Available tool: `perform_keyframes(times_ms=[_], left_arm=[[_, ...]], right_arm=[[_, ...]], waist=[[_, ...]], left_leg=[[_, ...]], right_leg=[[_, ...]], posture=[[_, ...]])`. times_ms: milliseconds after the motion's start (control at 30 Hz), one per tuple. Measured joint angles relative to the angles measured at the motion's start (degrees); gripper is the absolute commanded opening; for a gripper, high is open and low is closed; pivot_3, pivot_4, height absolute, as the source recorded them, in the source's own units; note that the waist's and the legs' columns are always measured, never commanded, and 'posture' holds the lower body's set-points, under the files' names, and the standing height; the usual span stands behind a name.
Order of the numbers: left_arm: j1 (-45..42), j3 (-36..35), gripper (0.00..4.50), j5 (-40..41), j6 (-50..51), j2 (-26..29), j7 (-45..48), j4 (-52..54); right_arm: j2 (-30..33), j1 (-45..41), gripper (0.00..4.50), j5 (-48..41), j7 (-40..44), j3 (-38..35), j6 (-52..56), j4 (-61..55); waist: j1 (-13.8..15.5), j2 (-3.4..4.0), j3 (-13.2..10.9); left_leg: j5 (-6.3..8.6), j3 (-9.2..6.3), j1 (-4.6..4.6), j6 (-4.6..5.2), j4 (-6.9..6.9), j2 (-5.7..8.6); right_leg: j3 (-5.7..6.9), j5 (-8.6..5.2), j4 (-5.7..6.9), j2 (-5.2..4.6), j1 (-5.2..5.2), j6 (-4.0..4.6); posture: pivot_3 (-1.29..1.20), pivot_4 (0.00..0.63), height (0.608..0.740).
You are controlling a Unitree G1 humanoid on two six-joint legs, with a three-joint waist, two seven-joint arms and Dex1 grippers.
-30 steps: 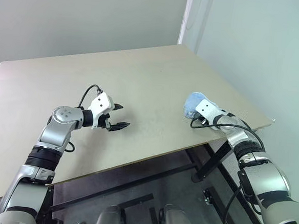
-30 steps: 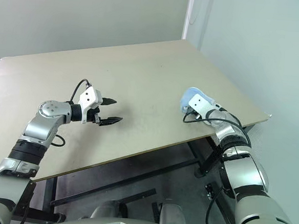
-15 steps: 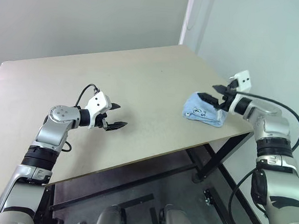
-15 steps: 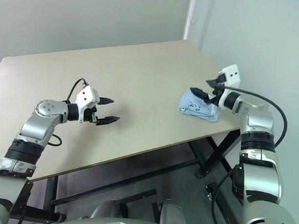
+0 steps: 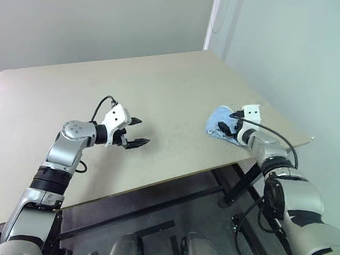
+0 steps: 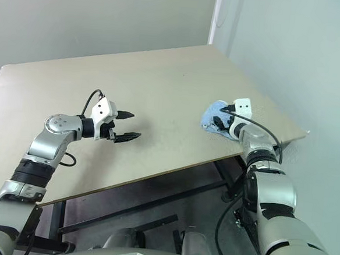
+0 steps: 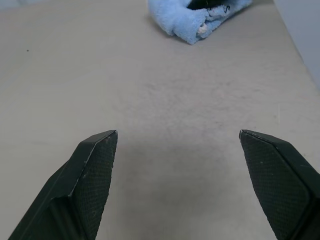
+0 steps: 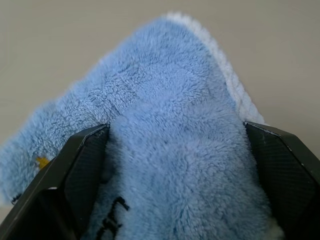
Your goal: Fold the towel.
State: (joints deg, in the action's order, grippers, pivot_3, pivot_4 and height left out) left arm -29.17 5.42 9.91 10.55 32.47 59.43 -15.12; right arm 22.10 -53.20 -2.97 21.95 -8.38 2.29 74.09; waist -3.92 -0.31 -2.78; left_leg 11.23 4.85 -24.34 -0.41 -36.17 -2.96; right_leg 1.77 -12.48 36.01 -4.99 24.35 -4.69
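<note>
Lying bunched near table [image 5: 161, 92] right edge: 1 towel [image 5: 219, 118]. R gripper [image 5: 228, 123] spread wide, fingers straddling it. L gripper [image 5: 136, 132] open, empty, well left.

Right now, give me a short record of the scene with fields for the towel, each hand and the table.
towel: light blue, bunched, near the table's right edge
right hand: open, fingers either side of a towel fold
left hand: open, above bare tabletop, apart from the towel
table: beige top
fold: not neat, towel lies in a lump
</note>
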Motion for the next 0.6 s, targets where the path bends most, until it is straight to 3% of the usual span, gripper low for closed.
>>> perform_keyframes(times_ms=[333, 467, 600], left_arm=[[0.0, -0.2, 4.12, 0.6, 0.5, 0.2, -0.9, 0.7], [0.0, -0.2, 4.12, 0.9, 0.9, 0.2, -1.0, 0.7], [-0.1, -0.7, 4.12, 2.9, 2.7, -0.7, -0.8, 1.2]], right_arm=[[1.0, 0.4, 4.49, 1.7, -2.3, -0.1, -1.5, 0.3], [4.4, -1.4, 4.49, 0.5, 2.0, -1.5, -1.8, -0.1], [6.7, -1.8, 4.49, -5.7, 14.7, -3.9, 2.6, -11.5]], waist=[[0.1, -0.08, 0.1], [-0.1, -0.05, 0.0], [-0.2, 0.08, -0.1]], left_leg=[[0.01, -0.08, 0.06, -0.02, -0.03, 0.02], [0.0, -0.06, -0.01, -0.01, 0.03, 0.03], [0.0, -0.09, 0.0, 0.0, 0.1, 0.01]], right_leg=[[0.01, -0.01, -0.03, -0.02, -0.13, 0.0], [0.0, -0.01, -0.04, -0.02, -0.03, 0.0], [-0.01, -0.01, 0.0, 0.05, 0.05, -0.01]], posture=[[0.0, 0.0, 0.74], [0.0, 0.0, 0.74], [0.0, 0.0, 0.74]])
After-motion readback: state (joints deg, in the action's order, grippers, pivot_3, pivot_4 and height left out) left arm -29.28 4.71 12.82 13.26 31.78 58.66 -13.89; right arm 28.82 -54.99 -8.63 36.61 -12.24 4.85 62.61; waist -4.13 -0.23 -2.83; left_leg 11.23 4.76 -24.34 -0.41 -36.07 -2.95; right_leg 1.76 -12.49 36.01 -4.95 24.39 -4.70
